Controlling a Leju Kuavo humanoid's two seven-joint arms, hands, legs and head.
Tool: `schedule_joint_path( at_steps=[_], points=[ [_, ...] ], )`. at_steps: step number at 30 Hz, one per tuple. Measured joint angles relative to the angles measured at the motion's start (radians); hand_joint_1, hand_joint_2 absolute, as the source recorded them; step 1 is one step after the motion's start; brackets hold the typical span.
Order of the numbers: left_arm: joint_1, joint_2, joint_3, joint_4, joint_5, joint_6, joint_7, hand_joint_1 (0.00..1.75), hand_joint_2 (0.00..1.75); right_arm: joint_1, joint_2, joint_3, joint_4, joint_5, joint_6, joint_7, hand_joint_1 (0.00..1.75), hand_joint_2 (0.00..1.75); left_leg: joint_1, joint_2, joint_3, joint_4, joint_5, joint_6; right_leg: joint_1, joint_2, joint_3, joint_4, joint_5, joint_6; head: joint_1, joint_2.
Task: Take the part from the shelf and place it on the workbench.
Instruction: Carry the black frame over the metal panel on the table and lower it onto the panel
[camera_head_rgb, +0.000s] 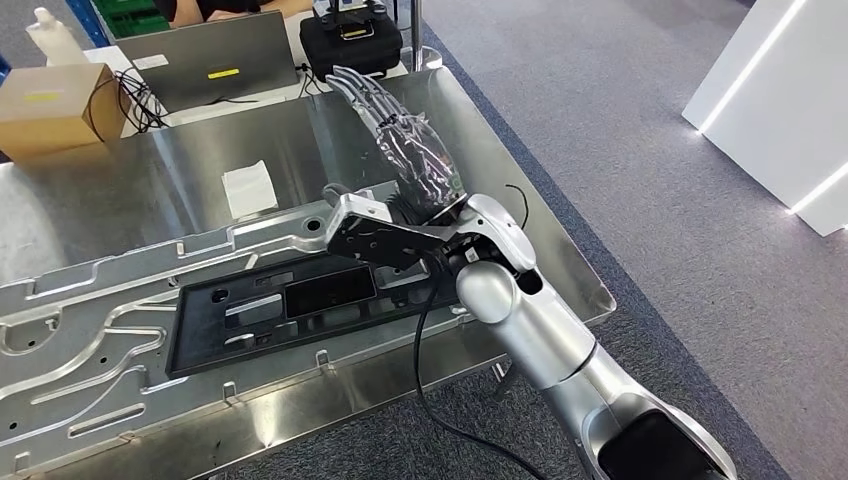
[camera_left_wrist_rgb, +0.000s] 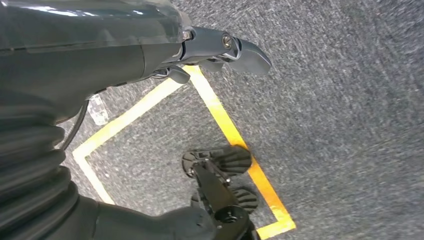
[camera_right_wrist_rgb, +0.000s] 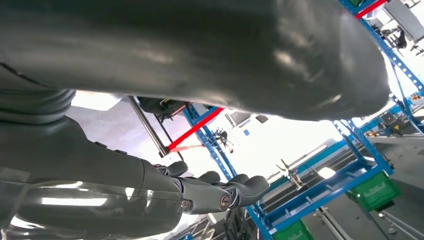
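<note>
Although the left hand (camera_left_wrist_rgb: 220, 47) hangs out over grey carpet and yellow floor tape, away from the work, its fingers seem relaxed and nothing lies in them. Going left to right across the head view, a cardboard box (camera_head_rgb: 55, 108) and a laptop (camera_head_rgb: 205, 60) sit at the far edge of the steel workbench (camera_head_rgb: 540, 250), and a white cloth (camera_head_rgb: 248, 187) lies nearer the middle. Below it, the black part (camera_head_rgb: 300, 310), a long flat frame with cut-outs, lies on a silver contoured plate (camera_head_rgb: 90, 330) on the bench, so the placing looks done. Further right, the right hand (camera_head_rgb: 405, 145) is lifted above the bench with its fingers stretched out and close together, gripping nothing and clear of the part. The risk I judge from here is the wrist bracket, which sits low over the part's right end: a careless pull-back could clip it and slide the frame toward the near edge. The dangling black cable (camera_head_rgb: 425, 370) might also snag the bench rim.
</note>
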Motion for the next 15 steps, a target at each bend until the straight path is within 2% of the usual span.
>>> schedule_joint_path(
  at_steps=[6, 15],
  points=[
    [0.011, 0.000, 0.019, 0.000, 0.053, -0.027, -0.019, 0.00, 0.00, 0.065, -0.009, -0.006, -0.023, -0.008, -0.043, -0.042, 0.00, 0.00, 0.000, 0.000, 0.000, 0.000, 0.000, 0.000, -0.001, 0.000, 0.000, -0.001, 0.000, 0.000, 0.000, 0.000],
    [0.056, 0.002, 0.059, 0.001, 0.115, -0.035, -0.067, 0.00, 0.00, 0.278, -0.032, -0.030, -0.201, -0.102, -0.153, -0.158, 0.00, 0.00, -0.002, 0.000, -0.001, 0.001, -0.004, 0.005, -0.006, -0.001, 0.002, -0.006, 0.000, 0.003, 0.000, 0.000]
  ],
)
